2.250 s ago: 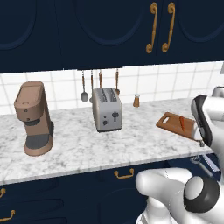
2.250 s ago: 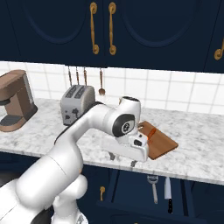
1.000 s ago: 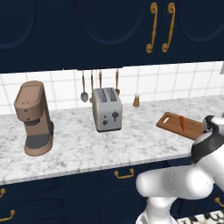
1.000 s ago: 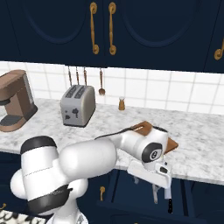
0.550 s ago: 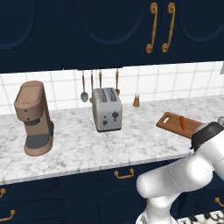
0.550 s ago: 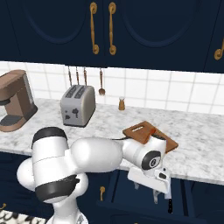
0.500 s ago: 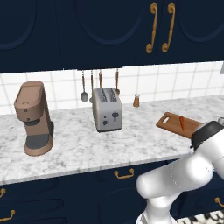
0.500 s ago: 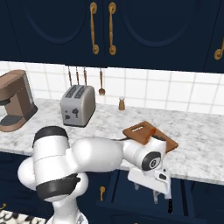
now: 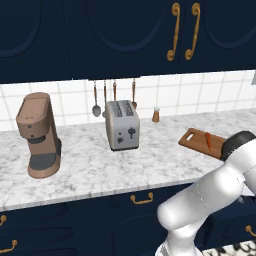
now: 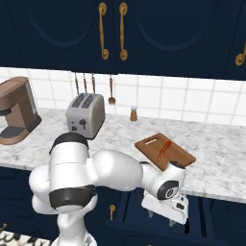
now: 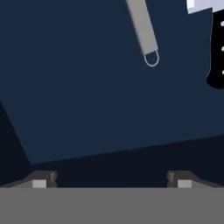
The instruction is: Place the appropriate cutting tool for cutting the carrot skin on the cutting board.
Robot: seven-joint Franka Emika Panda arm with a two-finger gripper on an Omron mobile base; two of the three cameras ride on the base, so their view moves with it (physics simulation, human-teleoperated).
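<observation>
Left base view: the cutting board (image 9: 196, 141) lies on the counter with the carrot (image 9: 208, 139) resting on it, and the arm (image 9: 215, 187) bends down past the counter edge just in front of the board. The toaster (image 9: 121, 125) and coffee machine (image 9: 40, 135) sit well off to the far side. Right base view: the gripper (image 10: 174, 220) hangs below the counter front, near the dark cabinets. The cutting board (image 10: 166, 151) with the carrot (image 10: 165, 147) is up above it on the marble, and a dark handle (image 10: 187, 227) shows just beside the hand. Hand view: the gripper (image 11: 110, 181) has its fingertips (image 11: 41, 179) spread wide with nothing between them. Ahead of them, on a dark blue floor that we take for a drawer bottom, lies a grey metal handle (image 11: 143, 28) with a small loop end. We judge it to be the peeler, the tool the task wants. Further out past the right tip is a black riveted knife handle (image 11: 216, 52). The peeler is apart from the tips, not yet touched. We expect it to be light, stiff, thin and smooth, so likely to slip. It is best pinched across the narrow handle, mid-length above the loop, with the tips set low since it lies flat.
</observation>
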